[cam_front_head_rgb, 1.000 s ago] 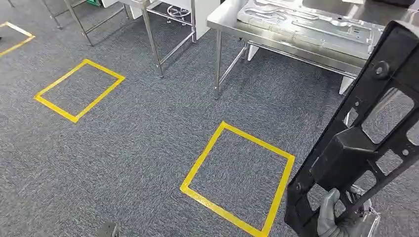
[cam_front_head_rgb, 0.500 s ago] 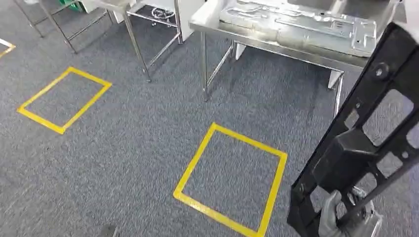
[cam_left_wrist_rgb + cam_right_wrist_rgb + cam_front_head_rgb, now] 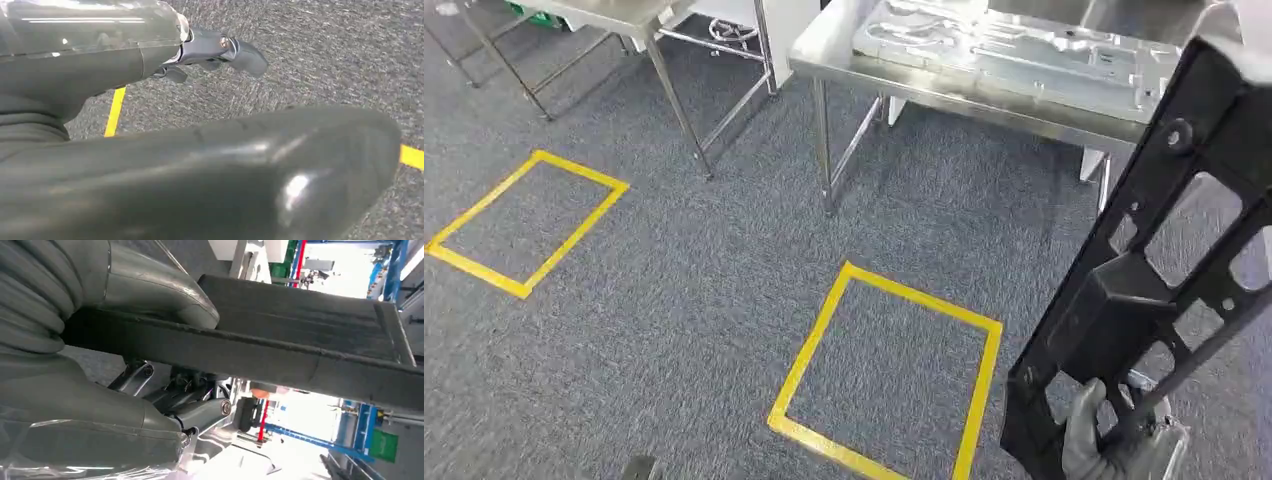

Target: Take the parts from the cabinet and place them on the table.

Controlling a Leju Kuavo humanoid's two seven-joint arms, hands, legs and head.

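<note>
A long black plastic frame part point(image 3: 1159, 250) with several cut-outs stands tilted at the right of the head view, and my right hand point(image 3: 1109, 445) grips its lower end. In the right wrist view the thumb and fingers of my right hand point(image 3: 120, 375) wrap around the edge of the black part point(image 3: 300, 335). My left hand point(image 3: 150, 155) hangs over grey carpet with nothing in it, its dark fingers point(image 3: 225, 50) apart from the thumb. Ahead stands a steel table point(image 3: 964, 95) carrying a silver pressed metal panel point(image 3: 1014, 45).
Two yellow tape squares mark the carpet, one just ahead point(image 3: 809, 350) and one at the left point(image 3: 576, 240). A second steel table point(image 3: 624, 15) stands at the far left, its legs reaching the floor. A white base shows behind the tables.
The whole view has shifted: the camera has moved and turned, so the tables and tape squares sit further left. My right hand still holds the black part the same way.
</note>
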